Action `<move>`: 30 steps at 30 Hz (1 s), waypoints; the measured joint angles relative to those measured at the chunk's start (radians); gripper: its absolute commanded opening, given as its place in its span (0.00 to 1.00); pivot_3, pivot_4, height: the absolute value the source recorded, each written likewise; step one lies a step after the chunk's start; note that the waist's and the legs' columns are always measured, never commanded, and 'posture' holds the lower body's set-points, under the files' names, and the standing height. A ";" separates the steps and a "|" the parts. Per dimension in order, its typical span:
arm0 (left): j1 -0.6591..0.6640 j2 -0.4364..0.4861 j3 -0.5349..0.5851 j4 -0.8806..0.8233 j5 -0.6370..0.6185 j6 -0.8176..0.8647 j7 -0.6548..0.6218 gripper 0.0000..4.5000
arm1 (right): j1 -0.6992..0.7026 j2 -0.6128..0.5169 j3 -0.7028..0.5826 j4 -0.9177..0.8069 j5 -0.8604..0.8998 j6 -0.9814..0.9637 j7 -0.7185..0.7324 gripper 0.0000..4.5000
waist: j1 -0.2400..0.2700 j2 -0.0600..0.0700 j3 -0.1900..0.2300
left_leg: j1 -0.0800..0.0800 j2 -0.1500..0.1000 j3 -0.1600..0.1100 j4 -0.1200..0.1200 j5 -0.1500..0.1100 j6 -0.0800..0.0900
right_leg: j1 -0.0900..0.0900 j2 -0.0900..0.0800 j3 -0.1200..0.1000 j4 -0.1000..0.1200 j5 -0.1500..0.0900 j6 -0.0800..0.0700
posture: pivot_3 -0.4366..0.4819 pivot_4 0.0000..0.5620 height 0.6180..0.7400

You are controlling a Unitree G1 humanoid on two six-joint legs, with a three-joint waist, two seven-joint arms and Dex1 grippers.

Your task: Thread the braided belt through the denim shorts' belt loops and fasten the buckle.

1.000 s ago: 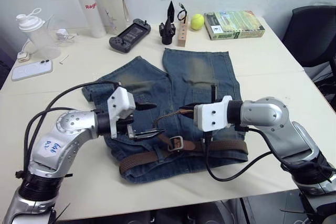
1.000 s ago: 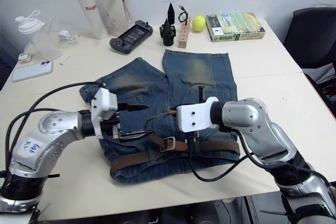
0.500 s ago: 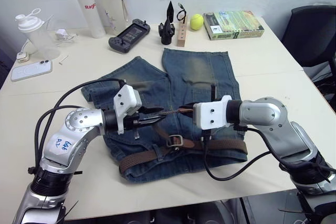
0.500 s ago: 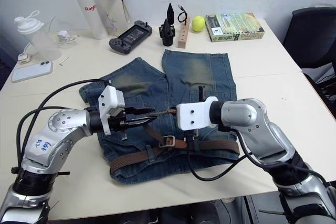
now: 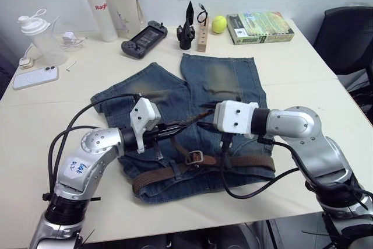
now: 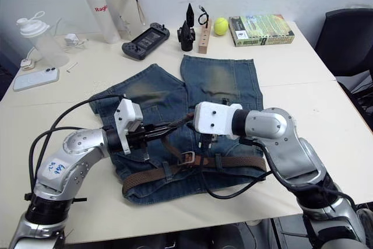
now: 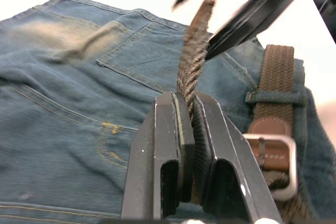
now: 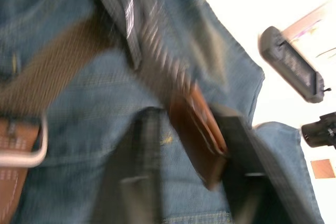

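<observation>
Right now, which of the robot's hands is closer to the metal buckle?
Hard to call, the right hand perhaps slightly nearer. Both hover above the buckle, the left hand clamping the braided belt.

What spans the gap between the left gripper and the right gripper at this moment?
A raised stretch of the braided belt runs from the left gripper, shut on it, toward the right gripper, above the denim shorts. The eye views show this.

one belt (image 5: 175,173), one shorts (image 5: 221,80), three bottles (image 5: 99,10)

We note silver arm shells, white wrist blocks, black looping cables; left arm bears blue handwriting, seemingly "Ed6".
</observation>
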 measured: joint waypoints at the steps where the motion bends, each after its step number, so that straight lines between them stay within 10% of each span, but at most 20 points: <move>1: 0.017 -0.021 0.010 -0.004 -0.002 -0.010 0.013 0.00 | 0.027 0.002 -0.055 -0.017 0.040 0.060 -0.007 0.69 | 0.004 0.000 0.000 | 0.000 0.000 -0.001 0.000 0.000 0.000 | 0.001 0.000 0.000 -0.001 0.000 0.000 | 0.48 0.27 0.87; 6: 0.123 -0.094 0.067 -0.043 -0.020 -0.062 0.062 0.00 | 0.156 0.054 -0.257 -0.110 0.247 0.332 -0.049 0.69 | 0.002 0.000 0.000 | -0.001 0.000 -0.001 -0.001 0.000 0.001 | 0.001 0.000 0.000 -0.002 0.001 0.001 | 0.48 0.27 0.87; 15: 0.196 -0.120 0.074 -0.099 -0.055 -0.071 0.074 0.00 | 0.266 0.169 -0.144 -0.204 0.398 0.449 -0.179 0.01 | -0.001 -0.001 0.000 | 0.000 -0.001 -0.001 -0.002 0.000 0.001 | 0.000 -0.001 0.000 -0.003 0.001 0.001 | 0.48 0.27 0.87; 30: 0.188 -0.106 0.074 -0.113 -0.062 -0.062 0.075 0.00 | 0.268 0.082 0.195 -0.058 0.212 0.273 -0.267 0.01 | -0.003 -0.001 -0.001 | 0.000 0.000 -0.001 -0.002 0.000 0.000 | 0.000 0.000 0.000 -0.004 0.001 0.001 | 0.48 0.27 0.87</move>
